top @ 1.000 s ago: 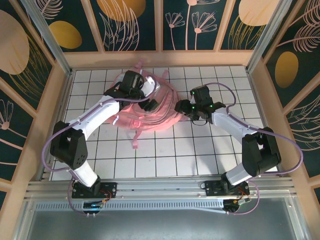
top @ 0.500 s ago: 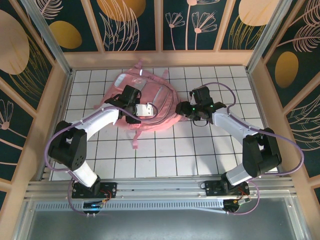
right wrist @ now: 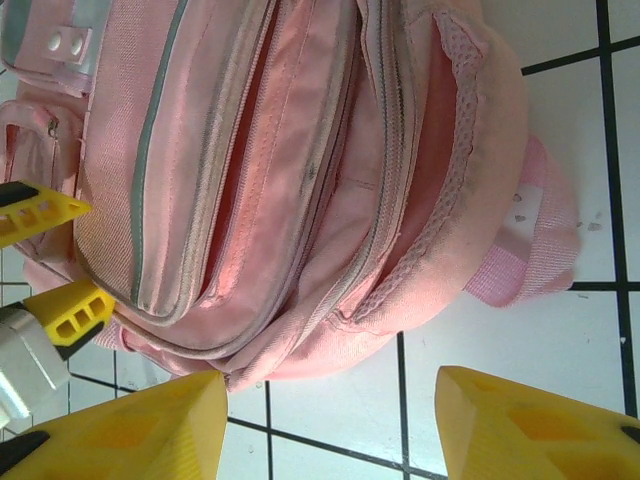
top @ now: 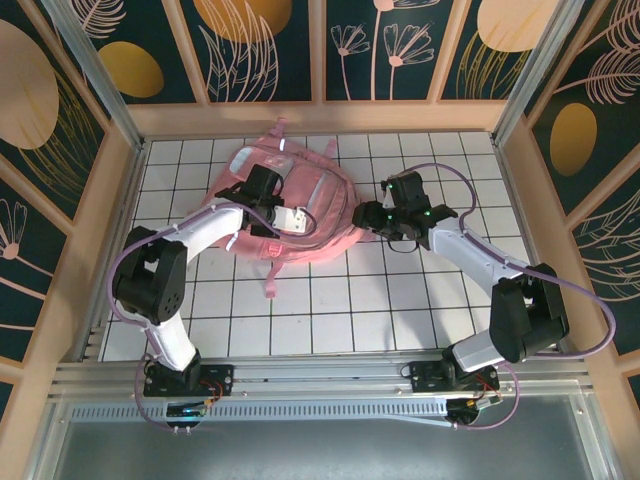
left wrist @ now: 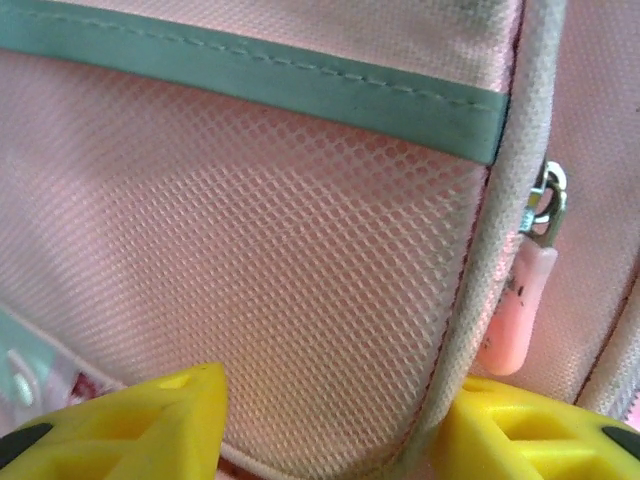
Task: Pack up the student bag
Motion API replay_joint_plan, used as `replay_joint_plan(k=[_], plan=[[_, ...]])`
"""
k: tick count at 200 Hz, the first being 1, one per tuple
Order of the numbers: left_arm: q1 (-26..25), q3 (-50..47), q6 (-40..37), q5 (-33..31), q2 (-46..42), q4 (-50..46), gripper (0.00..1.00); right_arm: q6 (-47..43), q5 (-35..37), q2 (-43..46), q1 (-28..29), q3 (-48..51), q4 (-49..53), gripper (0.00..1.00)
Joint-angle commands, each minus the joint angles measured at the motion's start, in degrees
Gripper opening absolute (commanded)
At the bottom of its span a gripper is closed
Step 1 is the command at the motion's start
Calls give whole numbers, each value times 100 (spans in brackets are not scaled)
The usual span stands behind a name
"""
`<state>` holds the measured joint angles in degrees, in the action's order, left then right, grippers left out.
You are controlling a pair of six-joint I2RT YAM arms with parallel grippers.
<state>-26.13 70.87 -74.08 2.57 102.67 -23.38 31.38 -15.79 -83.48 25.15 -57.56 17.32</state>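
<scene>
The student bag (top: 325, 195), a large pink backpack, lies flat at the far middle of the tiled table. My left gripper (top: 292, 218) is low on its front, open. Its yellow fingertips (left wrist: 150, 420) straddle a corner of the pink mesh pocket (left wrist: 300, 250), and the right one touches the grey piping beside a pink zipper pull (left wrist: 510, 320). My right gripper (top: 363, 215) hovers open by the bag's right edge, over bare tile with nothing between its fingers (right wrist: 130, 425). From the right wrist, the bag's (right wrist: 300, 150) zipped compartments gape slightly, and the left gripper (right wrist: 55, 262) shows at the left edge.
A pink strap (top: 270, 285) trails from the bag toward the near side. Wooden walls (top: 120, 200) close in the white tiled floor (top: 400, 300) on three sides. An aluminium rail (top: 320, 375) with both arm bases runs along the near edge.
My left gripper has come back and down across the bag onto its front pocket, and its jaws have narrowed. The right arm has barely shifted.
</scene>
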Motion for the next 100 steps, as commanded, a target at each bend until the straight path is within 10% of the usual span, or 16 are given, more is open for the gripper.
replay_joint_plan(k=[1, 40, 55, 100], plan=[[21, 36, -444, 332, 162, 100, 48, -44, -81, 149, -38, 39, 80, 57], [21, -260, -536, 502, 135, 556, 48, -14, -91, 176, -45, 62, 61, 57], [23, 81, -144, 644, 274, 376, 0, -45, -157, 176, -30, 91, 15, 57], [20, 1296, 1562, 1436, 505, -503, 0, -71, -687, 98, 182, 54, -226, 57]])
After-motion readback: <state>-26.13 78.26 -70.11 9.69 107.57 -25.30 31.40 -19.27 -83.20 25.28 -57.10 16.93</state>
